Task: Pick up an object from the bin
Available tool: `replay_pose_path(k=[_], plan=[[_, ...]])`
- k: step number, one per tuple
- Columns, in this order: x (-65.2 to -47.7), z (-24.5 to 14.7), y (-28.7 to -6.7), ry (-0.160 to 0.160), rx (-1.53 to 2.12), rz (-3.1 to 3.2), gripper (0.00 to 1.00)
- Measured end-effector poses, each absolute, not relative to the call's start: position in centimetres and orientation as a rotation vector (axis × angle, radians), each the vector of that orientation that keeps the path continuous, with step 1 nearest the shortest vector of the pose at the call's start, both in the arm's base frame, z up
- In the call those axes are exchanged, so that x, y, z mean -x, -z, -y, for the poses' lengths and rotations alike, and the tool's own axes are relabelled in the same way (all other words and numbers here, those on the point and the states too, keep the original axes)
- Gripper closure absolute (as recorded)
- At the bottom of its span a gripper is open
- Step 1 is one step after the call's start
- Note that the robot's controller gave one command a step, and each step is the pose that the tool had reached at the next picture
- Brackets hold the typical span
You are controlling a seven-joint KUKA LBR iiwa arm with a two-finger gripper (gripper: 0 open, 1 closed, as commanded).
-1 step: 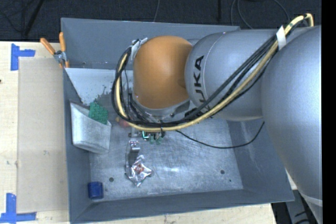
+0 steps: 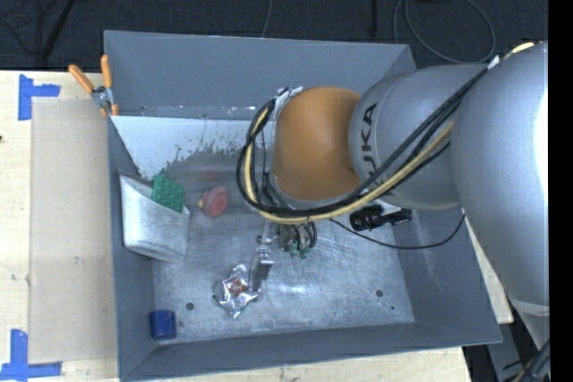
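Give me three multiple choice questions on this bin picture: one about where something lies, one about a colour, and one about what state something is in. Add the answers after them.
1. Where does the small blue block lie in the bin?
A. by the view's lower left corner
B. against the far wall
C. in the middle of the floor

2. What colour is the round thing beside the green piece?
A. yellow
B. black
C. pinkish red

3. How is the silvery wrapper next to the gripper?
A. folded flat
B. crumpled
C. rolled into a tube

Answers:
1 A: it sits alone near that corner.
2 C: it shows pinkish red on the grey floor.
3 B: its surface is all creases and glints.
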State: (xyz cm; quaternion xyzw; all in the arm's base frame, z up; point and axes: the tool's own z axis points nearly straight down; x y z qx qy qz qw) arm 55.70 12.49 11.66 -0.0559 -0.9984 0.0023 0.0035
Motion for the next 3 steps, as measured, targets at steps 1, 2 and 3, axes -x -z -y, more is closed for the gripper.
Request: replay_pose_path(k=[1, 2, 3], plan=[[-50.5, -7.0, -7.5, 0.0, -0.475, 3.106, 0.0], [-48.2, -16.4, -7.5, 0.009, -0.108, 3.172, 0.0], [-50.7, -19.1, -8.3, 0.001, -0.64, 3.077, 0.0]])
